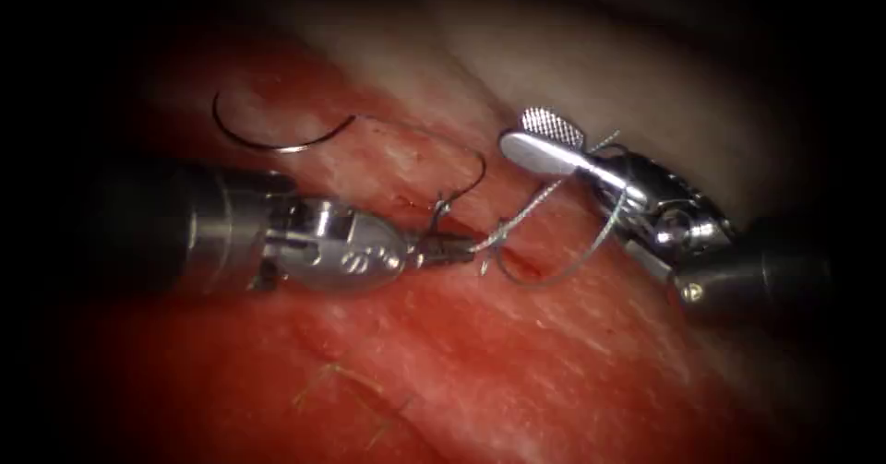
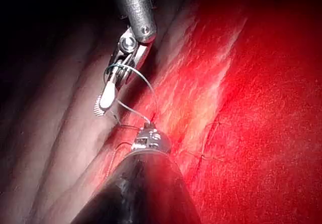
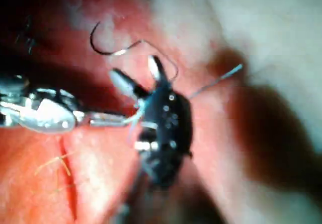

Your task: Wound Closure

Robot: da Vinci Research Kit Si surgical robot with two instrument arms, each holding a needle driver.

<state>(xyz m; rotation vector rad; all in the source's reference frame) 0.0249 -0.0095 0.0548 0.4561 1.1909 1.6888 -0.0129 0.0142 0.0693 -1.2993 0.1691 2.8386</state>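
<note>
Needle [image 1: 277, 141]: one. It lies free on the tissue [image 1: 517, 372], left of the cut [image 1: 521, 266] and apart from both of my tools, not driven in. Its long axis runs roughly left to right in the endoscope view, the curve bowed downward with both ends turned up.

Thread [image 1: 572, 261]: one strand. It leaves the needle's right end, arcs over to the cut, and loops around my right tool's shaft end.

Left tool [image 1: 457, 250]: one. It reaches in nearly level from the left, jaws pinched closed on the thread just beside the cut.

Right tool [image 1: 535, 136]: one. It slants in from the lower right, tips pointing up-left, jaws spread apart with nothing between them; the thread is wrapped behind them.
</note>
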